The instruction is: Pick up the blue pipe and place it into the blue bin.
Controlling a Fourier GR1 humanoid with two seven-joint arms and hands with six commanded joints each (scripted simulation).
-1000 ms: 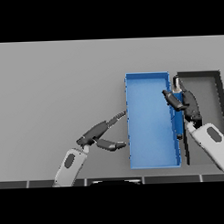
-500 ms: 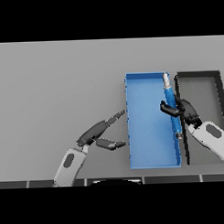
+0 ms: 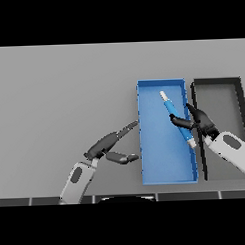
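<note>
The blue pipe [image 3: 173, 111], white at both ends, lies slanted inside the blue bin [image 3: 148, 143], toward its right wall. My right hand [image 3: 202, 123] is at the bin's right rim beside the pipe's lower half. Its fingers are spread and fairly straight, and the thumb reaches across the pipe without curling round it. My left hand [image 3: 106, 144] hovers over the table just left of the bin, open, with fingers pointing at the bin's left wall.
A black bin [image 3: 216, 82] stands directly right of the blue bin, their walls nearly touching. My right forearm crosses its near right corner. Bare grey table stretches to the left and to the far side.
The pipe has gone from upright in my right hand to lying slanted in the blue bin. The right hand's fingers have spread and let go. The left hand has barely moved.
</note>
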